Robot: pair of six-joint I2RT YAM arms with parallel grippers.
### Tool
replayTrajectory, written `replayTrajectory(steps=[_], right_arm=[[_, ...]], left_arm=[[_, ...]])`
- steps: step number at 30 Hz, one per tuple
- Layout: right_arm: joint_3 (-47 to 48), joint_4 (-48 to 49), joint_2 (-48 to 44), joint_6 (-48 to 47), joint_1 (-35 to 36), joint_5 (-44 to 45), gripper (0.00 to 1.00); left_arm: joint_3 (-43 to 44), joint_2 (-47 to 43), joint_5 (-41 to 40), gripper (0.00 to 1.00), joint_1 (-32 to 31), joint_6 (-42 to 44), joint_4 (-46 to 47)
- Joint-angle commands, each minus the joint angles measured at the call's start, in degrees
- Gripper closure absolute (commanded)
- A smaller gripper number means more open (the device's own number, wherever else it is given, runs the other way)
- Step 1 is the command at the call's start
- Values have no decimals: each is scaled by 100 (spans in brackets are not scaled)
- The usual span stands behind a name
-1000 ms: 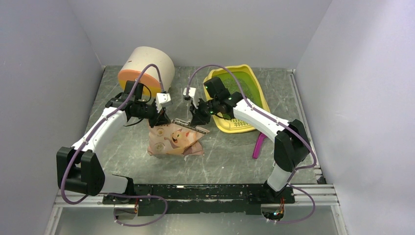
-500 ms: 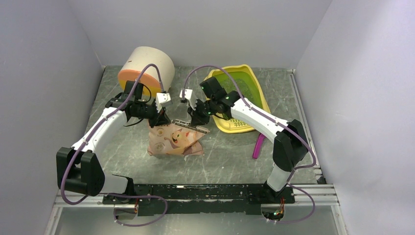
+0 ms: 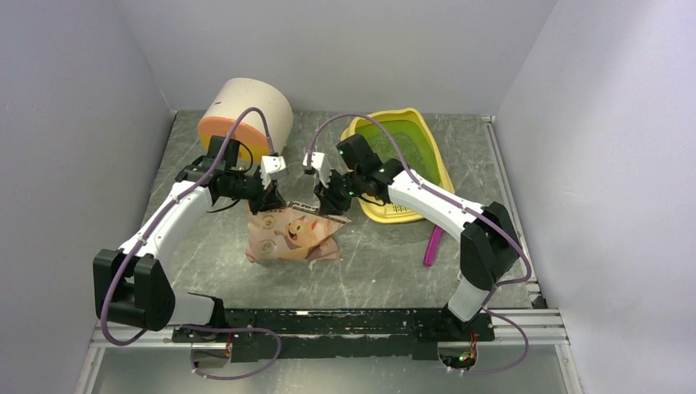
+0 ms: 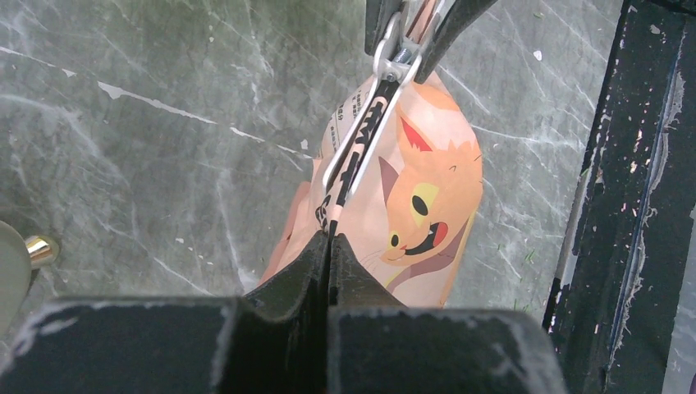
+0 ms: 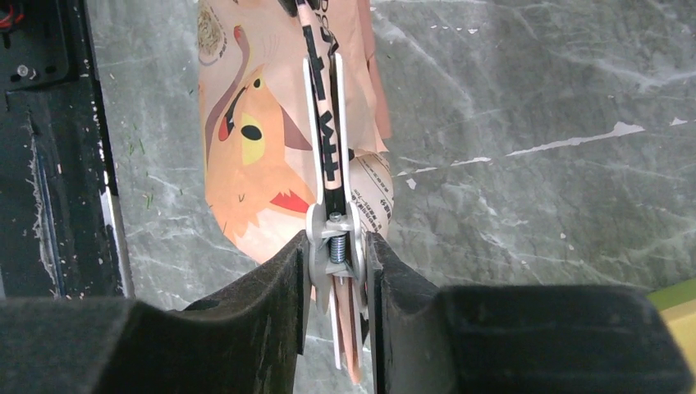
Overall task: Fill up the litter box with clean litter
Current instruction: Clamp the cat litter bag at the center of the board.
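The pink cat-print bag (image 3: pixel 291 234) stands on the table between the arms. A white spring clip (image 5: pixel 327 139) runs along its folded top edge. My left gripper (image 3: pixel 271 197) is shut on the left end of that top edge (image 4: pixel 329 238). My right gripper (image 3: pixel 328 199) is partly open around the clip's spring end (image 5: pixel 335 242), one finger on each side. The clip also shows in the left wrist view (image 4: pixel 369 123). The yellow litter box (image 3: pixel 392 212) with its lime-green pan lies behind the right arm. No loose litter shows.
A cream-and-orange cylinder (image 3: pixel 246 111) lies at the back left, just behind the left arm. A magenta scoop (image 3: pixel 433 245) lies in front of the litter box on the right. A black rail (image 4: pixel 624 205) runs along the near table edge.
My right gripper has shifted a little to the left, toward the left gripper, with the clip in it. The left arm and the bag's base have stayed put.
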Motion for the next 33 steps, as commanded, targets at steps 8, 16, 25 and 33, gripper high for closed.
replayTrajectory(steps=[8, 16, 25, 33], right_arm=[[-246, 447, -377, 293, -152, -154, 67], [-223, 549, -324, 374, -157, -363, 79], [-214, 253, -221, 70, -137, -274, 95], [-387, 374, -274, -46, -85, 79, 73]], left_arm=[[46, -244, 356, 95, 25, 40, 157], [51, -287, 336, 95, 24, 41, 125], [42, -324, 351, 95, 26, 22, 127], [66, -347, 364, 95, 24, 49, 77]])
